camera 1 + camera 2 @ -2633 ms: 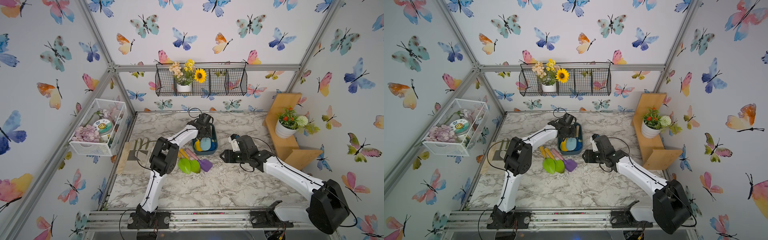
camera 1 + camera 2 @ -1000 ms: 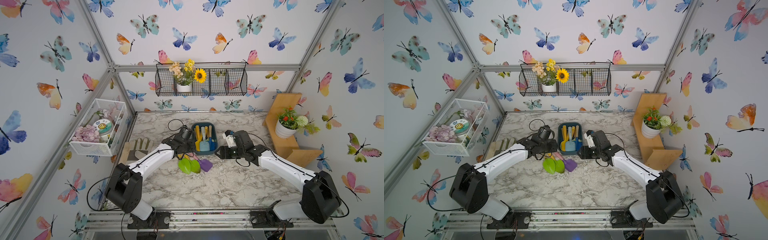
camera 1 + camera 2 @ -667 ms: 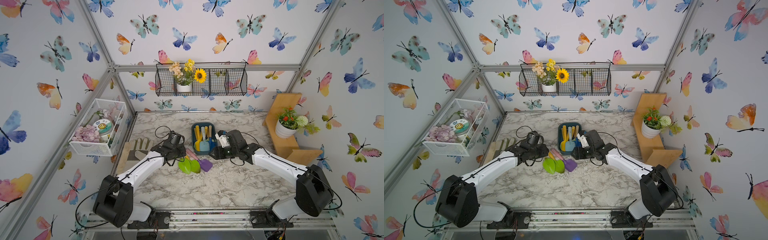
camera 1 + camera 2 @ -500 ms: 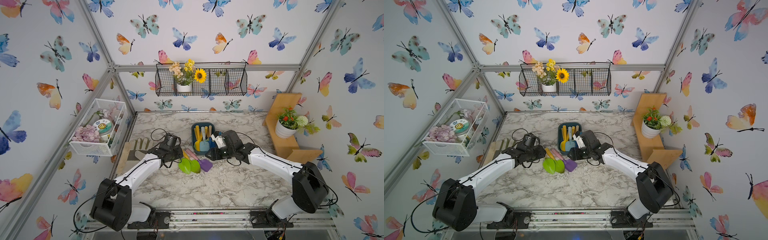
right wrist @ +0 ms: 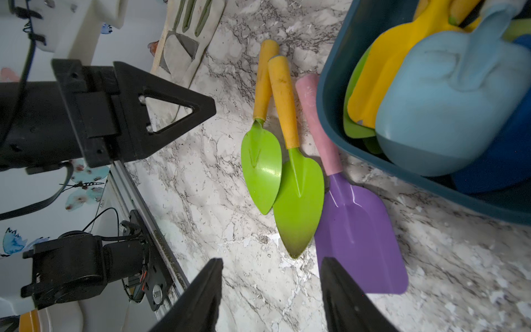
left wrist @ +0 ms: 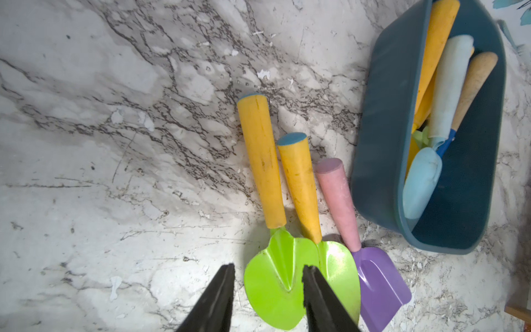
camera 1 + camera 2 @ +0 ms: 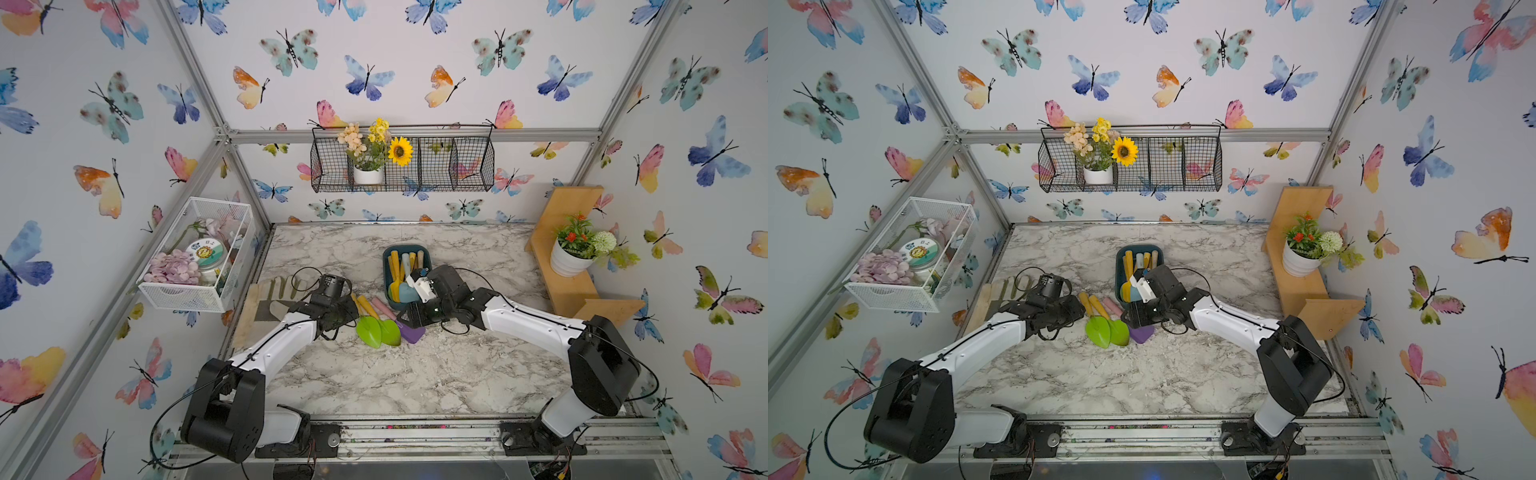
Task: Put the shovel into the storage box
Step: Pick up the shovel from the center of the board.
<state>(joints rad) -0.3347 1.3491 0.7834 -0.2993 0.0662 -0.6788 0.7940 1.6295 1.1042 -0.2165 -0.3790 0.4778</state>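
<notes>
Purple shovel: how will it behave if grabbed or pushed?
Likely stiff: the purple shovel has a hard, glossy blade. Its round pink handle may twist when gripped. It seems to touch a green shovel, so pushing may shift both.

Three loose shovels (image 5: 298, 195) and one storage box (image 6: 382, 115).

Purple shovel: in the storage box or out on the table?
Out. The purple shovel lies flat on the marble table beside the storage box, next to two green shovels.
</notes>
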